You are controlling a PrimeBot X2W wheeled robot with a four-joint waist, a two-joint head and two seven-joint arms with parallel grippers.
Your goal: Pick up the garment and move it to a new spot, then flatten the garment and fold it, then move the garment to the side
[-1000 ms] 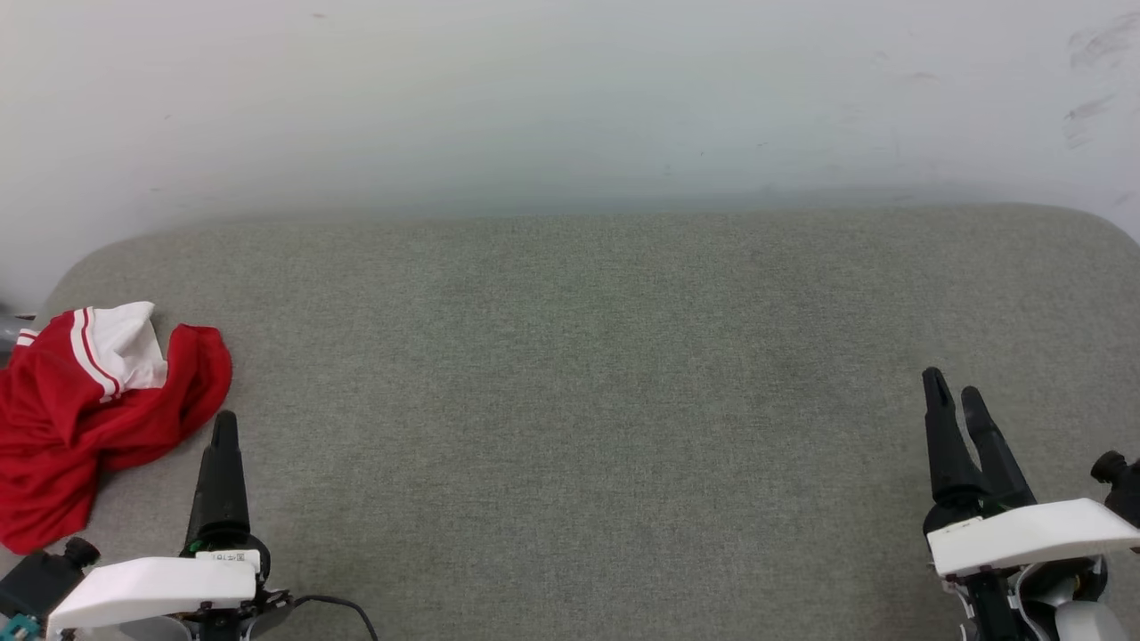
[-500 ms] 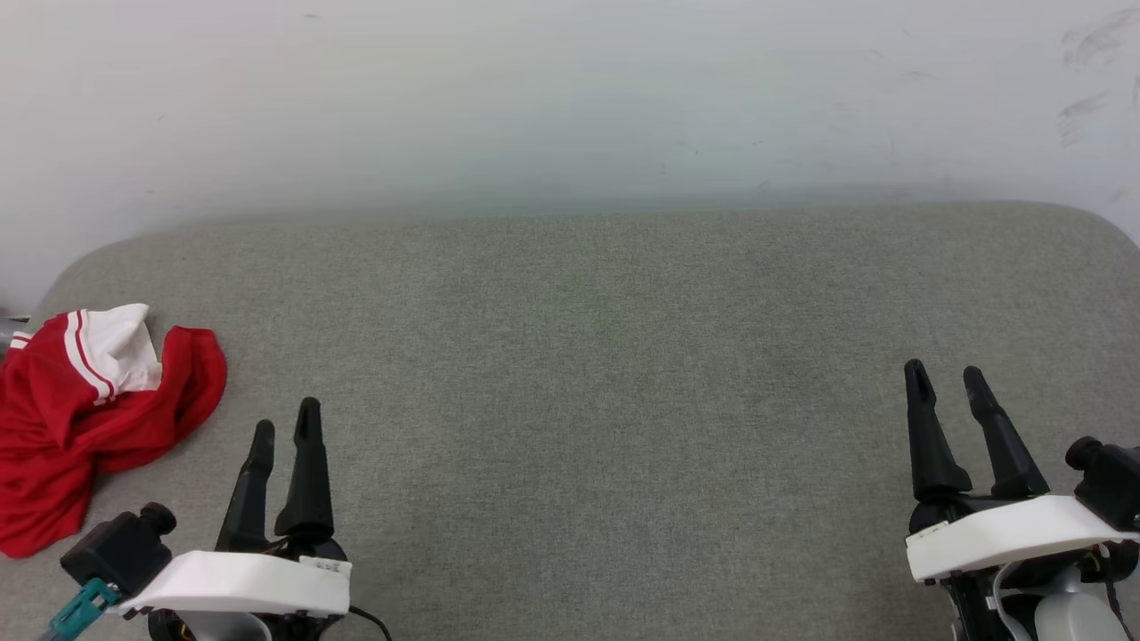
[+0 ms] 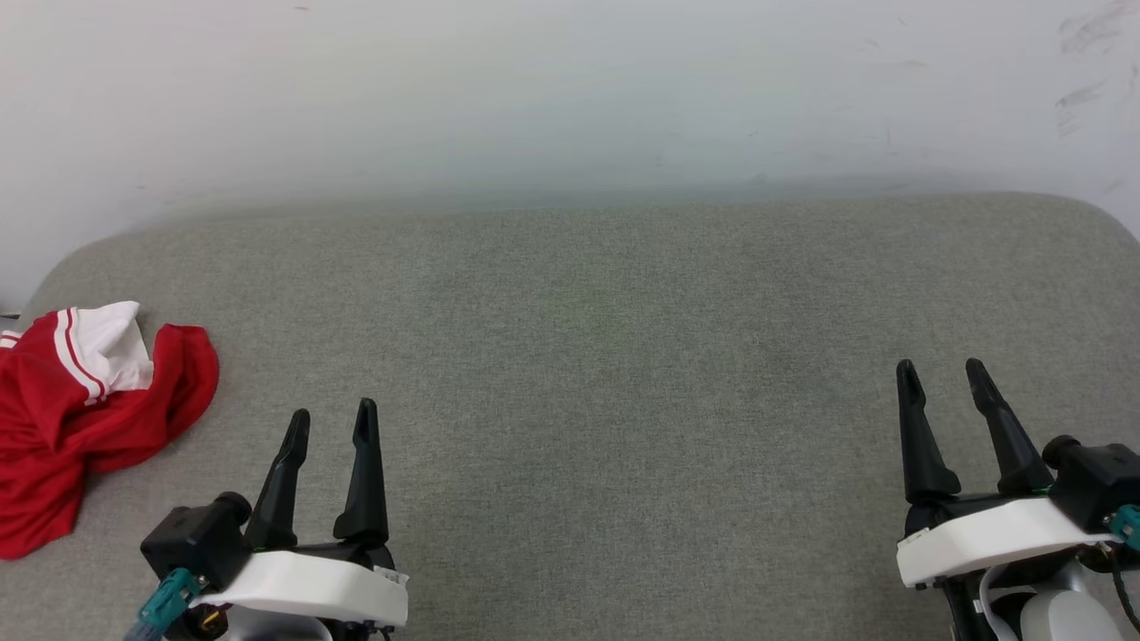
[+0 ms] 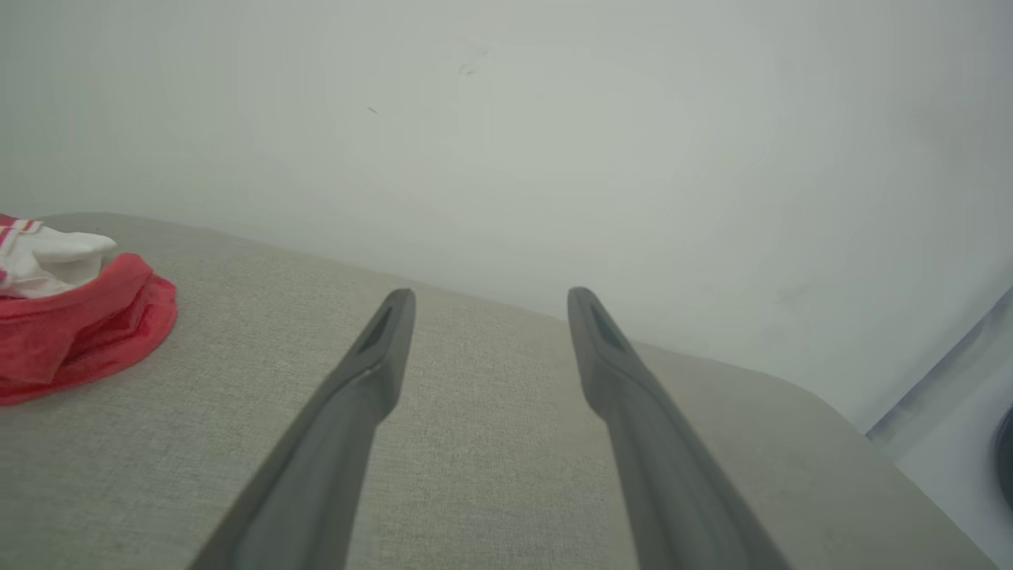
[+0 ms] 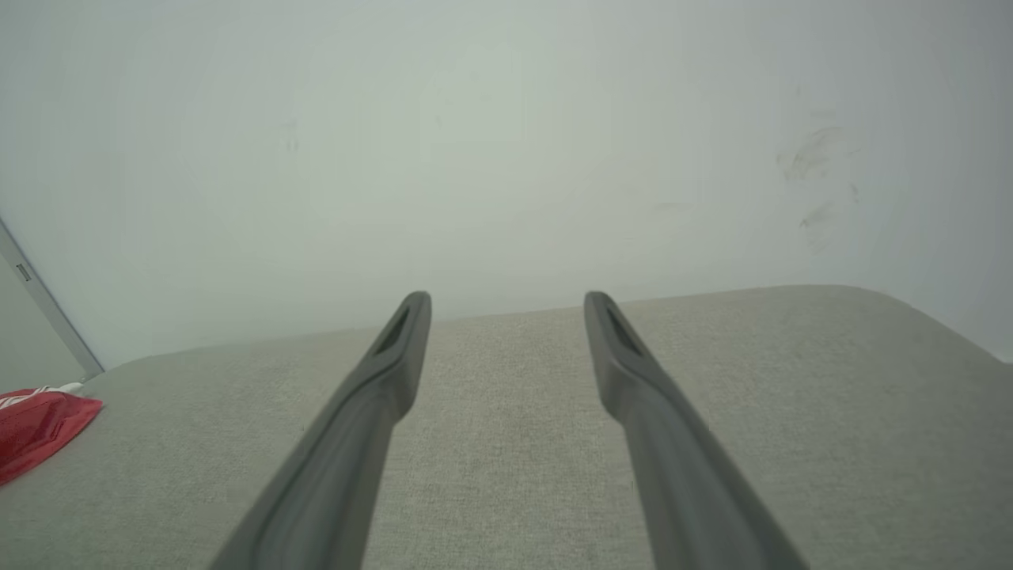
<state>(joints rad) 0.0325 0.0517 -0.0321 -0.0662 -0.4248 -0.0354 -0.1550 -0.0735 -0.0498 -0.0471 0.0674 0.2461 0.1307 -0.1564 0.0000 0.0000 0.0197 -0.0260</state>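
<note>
Garment: the garment (image 3: 80,418) is seen crumpled in a red heap, with a white, red-striped sleeve turned up on top. It lies at the table's far left and is partly cut off by the head view's edge.
Table: the table (image 3: 579,356) is covered in grey woven fabric, and its far corners are rounded.
Left tool: the left tool (image 3: 332,411) is held over the table near the garment's right side, not touching it. Its fingers are spread, with nothing between them.
Right tool: the right tool (image 3: 940,365) is held at the table's right side, well apart from the garment. Its fingers are likewise spread and nothing is gripped.
Wall: a pale wall (image 3: 570,89) is seen behind the table, scuffed at the upper right.
</note>
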